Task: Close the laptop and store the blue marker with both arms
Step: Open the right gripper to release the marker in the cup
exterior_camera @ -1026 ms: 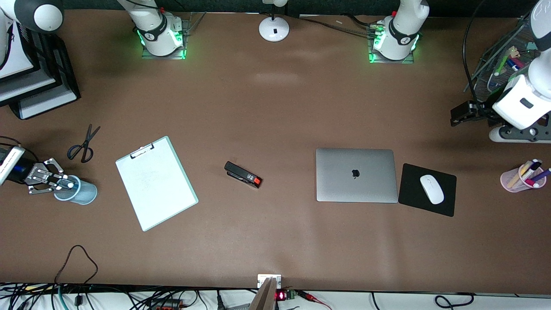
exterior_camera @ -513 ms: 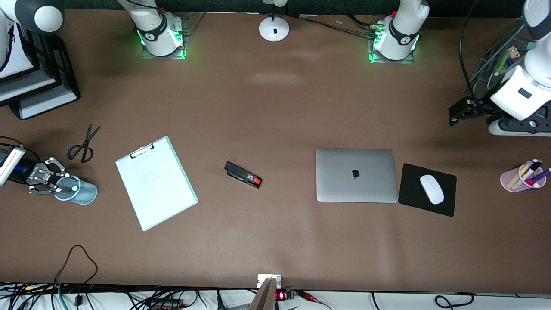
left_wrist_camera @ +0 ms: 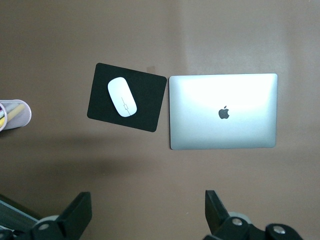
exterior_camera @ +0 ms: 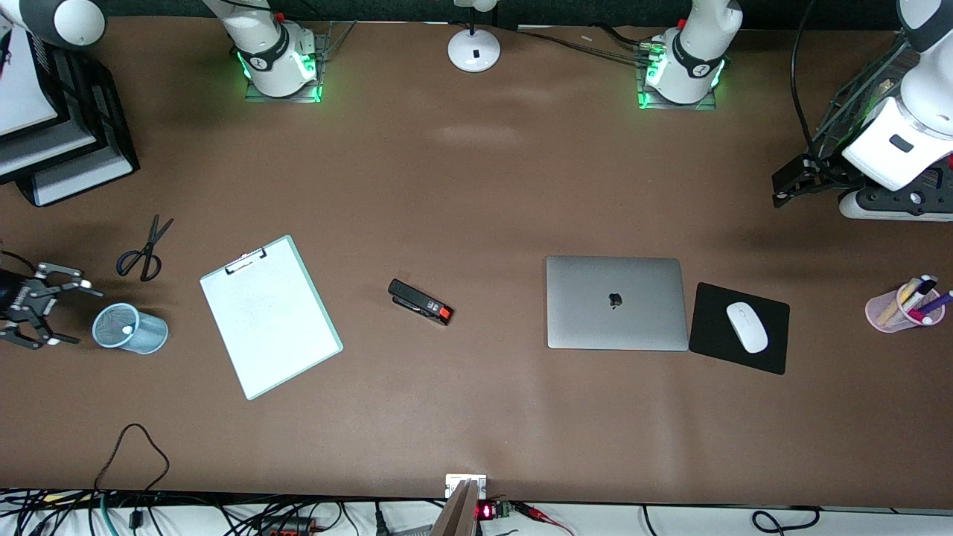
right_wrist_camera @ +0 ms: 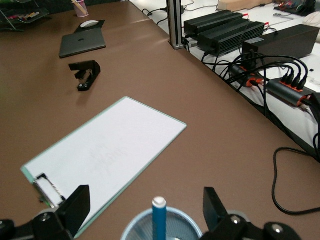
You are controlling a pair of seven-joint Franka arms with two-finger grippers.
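Withdrawn from mesh cup (exterior_camera: 130,328): right gripper (exterior_camera: 46,313), jaws open; blue marker (right_wrist_camera: 159,218) inside, light, slippery, graspable mid-barrel; laptop (exterior_camera: 616,302) closed; left gripper (exterior_camera: 795,186) open, waiting.

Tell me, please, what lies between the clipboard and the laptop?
A stapler lies between the clipboard and the laptop; the front view shows it.

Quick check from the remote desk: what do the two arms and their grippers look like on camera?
Both arms are white with dark grey joints on green-lit bases. The right gripper is black with silver linkage fingers and white tips; the left gripper is black, with a black cable above it.
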